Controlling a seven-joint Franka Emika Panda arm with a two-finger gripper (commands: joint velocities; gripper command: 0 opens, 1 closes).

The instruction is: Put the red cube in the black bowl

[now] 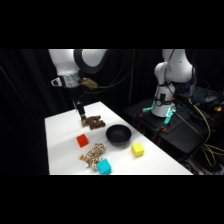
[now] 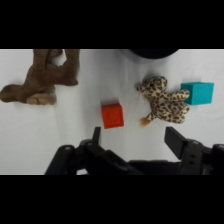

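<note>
So the white arm's two-finger gripper (image 2: 134, 140) is hanging above the white table (image 1: 60, 145) with its black fingers (image 2: 176, 140) spread wide and nothing between them. They're not touching anything. In the wrist view the small red-orange cube (image 2: 112, 115) sits on the table just ahead of the fingertips, closer to the left-hand finger than the other one, with bare table all around it.

Just beside the cube in that view there's a leopard-spotted plush toy (image 2: 162, 102), and a cyan cube (image 2: 198, 93) is right up against the toy's far side, looks like touching. A brown plush toy (image 2: 45, 77) lies off on the other side, well apart from the cube. The edge of the round matte black bowl (image 2: 150, 52) barely pokes in at the top.

From the side view the gripper (image 1: 79, 114) is over the far part of the table, by the brown plush (image 1: 93, 121). The red cube (image 1: 82, 141) sits near the middle, left of the black bowl (image 1: 118, 135) and apart from it, so it isn't in the bowl. The bowl looks empty. A yellow cube (image 1: 137, 149) sits just in front of the bowl, with the spotted plush (image 1: 93, 155) and cyan cube (image 1: 104, 166) toward the near edge.
</note>
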